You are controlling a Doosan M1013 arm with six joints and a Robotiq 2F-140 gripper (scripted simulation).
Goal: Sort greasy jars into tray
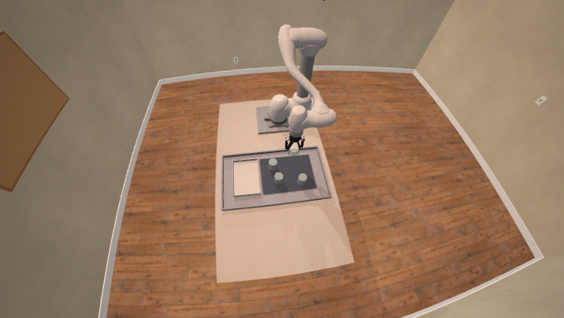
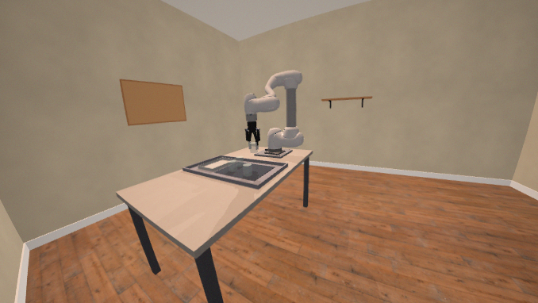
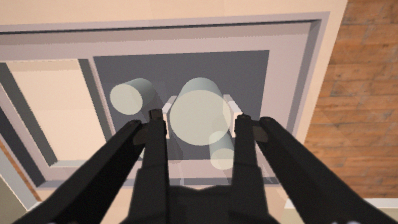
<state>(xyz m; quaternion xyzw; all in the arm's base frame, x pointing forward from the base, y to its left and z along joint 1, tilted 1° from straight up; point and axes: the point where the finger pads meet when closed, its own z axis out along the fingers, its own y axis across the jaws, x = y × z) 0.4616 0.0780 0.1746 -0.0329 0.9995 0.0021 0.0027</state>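
Observation:
My gripper point(image 1: 294, 147) is shut on a pale glass jar point(image 3: 200, 112) and holds it well above the back edge of the dark drying mat point(image 1: 288, 173). The held jar also shows in the top view point(image 1: 294, 151) and in the exterior view point(image 2: 252, 147). Three other jars stand on the mat: one at the back left point(image 1: 273, 164), one at the front left point(image 1: 278, 178) and one at the front right point(image 1: 302, 179). In the wrist view two of them show below point(image 3: 132, 96) point(image 3: 222, 150). The cream tray point(image 1: 246, 177) lies left of the mat.
Mat and tray sit inside a grey rimmed steel top point(image 1: 275, 177) on a light wooden table point(image 2: 198, 198). My arm's base plate point(image 1: 272, 119) stands behind it. Wooden floor lies beyond the table's right edge point(image 3: 360, 100).

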